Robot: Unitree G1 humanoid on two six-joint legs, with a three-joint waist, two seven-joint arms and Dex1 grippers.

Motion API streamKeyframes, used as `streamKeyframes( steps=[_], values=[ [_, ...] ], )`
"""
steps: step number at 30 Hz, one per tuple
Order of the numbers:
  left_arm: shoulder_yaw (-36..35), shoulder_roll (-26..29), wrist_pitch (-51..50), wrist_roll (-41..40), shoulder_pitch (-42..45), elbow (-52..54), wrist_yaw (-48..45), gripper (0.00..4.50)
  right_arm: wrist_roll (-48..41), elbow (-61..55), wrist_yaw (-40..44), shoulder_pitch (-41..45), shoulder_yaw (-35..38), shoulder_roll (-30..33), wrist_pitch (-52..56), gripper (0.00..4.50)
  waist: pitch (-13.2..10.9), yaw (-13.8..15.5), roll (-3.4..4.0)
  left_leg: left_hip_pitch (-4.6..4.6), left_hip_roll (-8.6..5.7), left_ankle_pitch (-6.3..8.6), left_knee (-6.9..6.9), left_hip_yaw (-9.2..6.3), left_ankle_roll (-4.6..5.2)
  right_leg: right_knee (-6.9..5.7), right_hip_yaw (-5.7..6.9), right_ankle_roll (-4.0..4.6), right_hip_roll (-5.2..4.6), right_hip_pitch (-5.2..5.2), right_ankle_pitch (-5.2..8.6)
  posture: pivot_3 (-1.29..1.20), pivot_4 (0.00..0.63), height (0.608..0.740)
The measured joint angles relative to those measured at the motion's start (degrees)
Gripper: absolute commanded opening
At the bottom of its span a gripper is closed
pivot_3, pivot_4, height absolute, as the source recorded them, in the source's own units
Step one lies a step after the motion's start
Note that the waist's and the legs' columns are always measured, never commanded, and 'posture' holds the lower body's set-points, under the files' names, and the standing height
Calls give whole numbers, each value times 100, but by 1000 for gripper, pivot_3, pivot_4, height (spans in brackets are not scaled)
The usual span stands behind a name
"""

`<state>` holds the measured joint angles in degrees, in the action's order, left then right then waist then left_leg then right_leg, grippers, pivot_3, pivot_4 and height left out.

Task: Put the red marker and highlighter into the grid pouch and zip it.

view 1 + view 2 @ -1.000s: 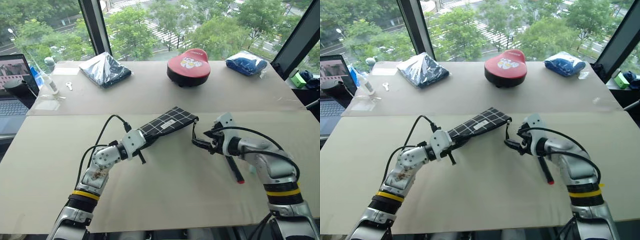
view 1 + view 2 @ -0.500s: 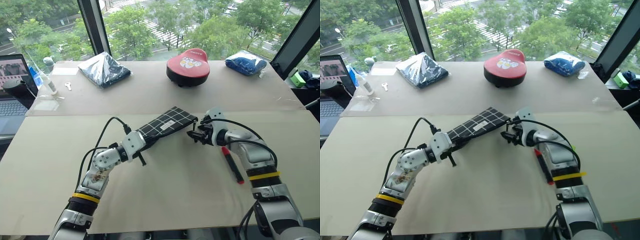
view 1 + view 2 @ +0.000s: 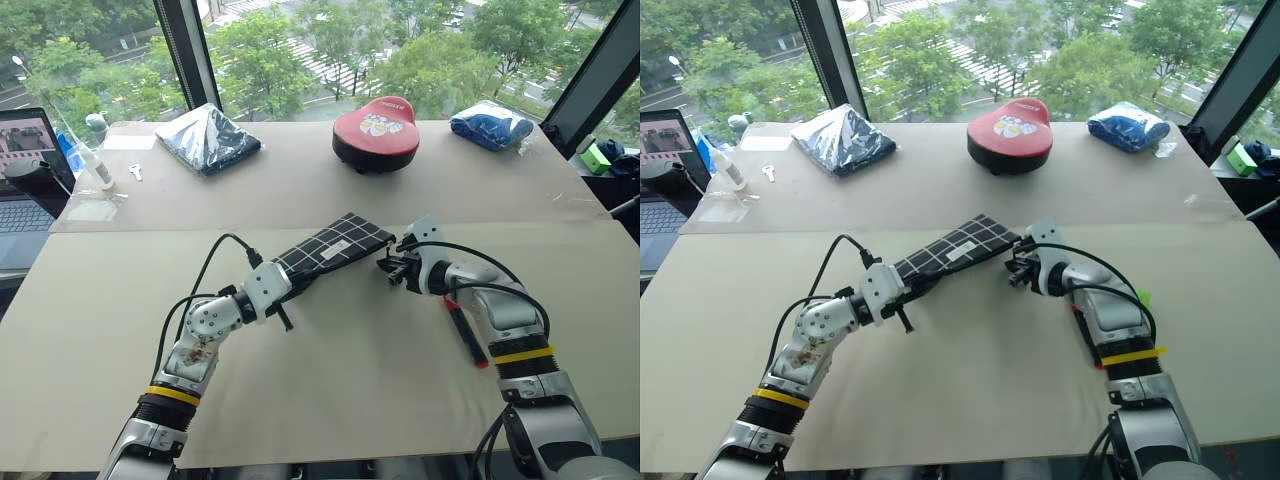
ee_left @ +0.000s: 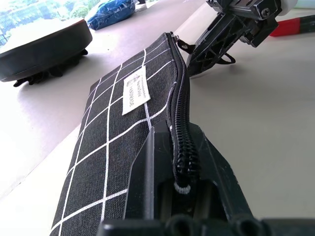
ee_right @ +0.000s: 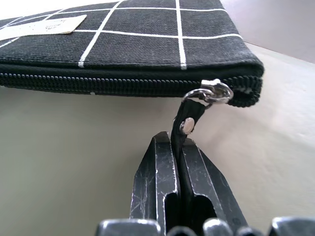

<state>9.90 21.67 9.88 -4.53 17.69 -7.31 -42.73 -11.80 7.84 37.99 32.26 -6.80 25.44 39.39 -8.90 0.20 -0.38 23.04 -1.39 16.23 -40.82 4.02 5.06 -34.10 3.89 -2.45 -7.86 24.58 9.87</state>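
The flat black fabric grid pouch [image 3: 335, 246] was held at one end by the closed left gripper [image 3: 283, 291], its black pull strap [image 5: 183, 133] was pinched by the right gripper [image 5: 178, 162], and the slim red-capped marker [image 3: 468, 335] was not yet packed.

Left claw [image 3: 902, 291] and right claw [image 3: 1014, 271] flank the grid pouch [image 3: 958, 247].
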Motion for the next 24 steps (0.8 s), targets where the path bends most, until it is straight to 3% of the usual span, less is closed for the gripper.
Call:
streamKeyframes(
  steps=[9, 18, 23, 24],
  values=[
    [1, -88, 59, 0, 125, -140, -13, 0, -45, -1207, 965, -146, -848, 218, -49, 37, 0, -4, 0, 0, 0, 0, -2, -1, 0, 3, 0, 0, 1, 0, 0, 0, 150, 740],
    [-1, -137, 267, -6, 199, -234, -19, 0, -518, -1189, 1562, 435, -823, -3, 132, 37, 0, 5, 0, 2, 0, 0, -1, -3, 0, 1, 2, 0, 0, 3, 0, 0, 150, 740],
    [-42, -151, 285, -3, 255, -367, -19, 0, -267, -906, 1522, 633, -1106, -189, 76, 37, 0, 0, 0, 3, 0, 0, -1, -3, -1, -1, 2, 0, 1, 5, 0, 0, 150, 740],
    [-33, -166, 285, -3, 255, -369, -22, 0, -219, -812, 1454, 633, -1146, -257, 53, 338, 0, -1, 0, 7, -1, 0, -1, -2, -1, -3, 1, 1, 0, 10, 0, 0, 150, 740]
  ],
)
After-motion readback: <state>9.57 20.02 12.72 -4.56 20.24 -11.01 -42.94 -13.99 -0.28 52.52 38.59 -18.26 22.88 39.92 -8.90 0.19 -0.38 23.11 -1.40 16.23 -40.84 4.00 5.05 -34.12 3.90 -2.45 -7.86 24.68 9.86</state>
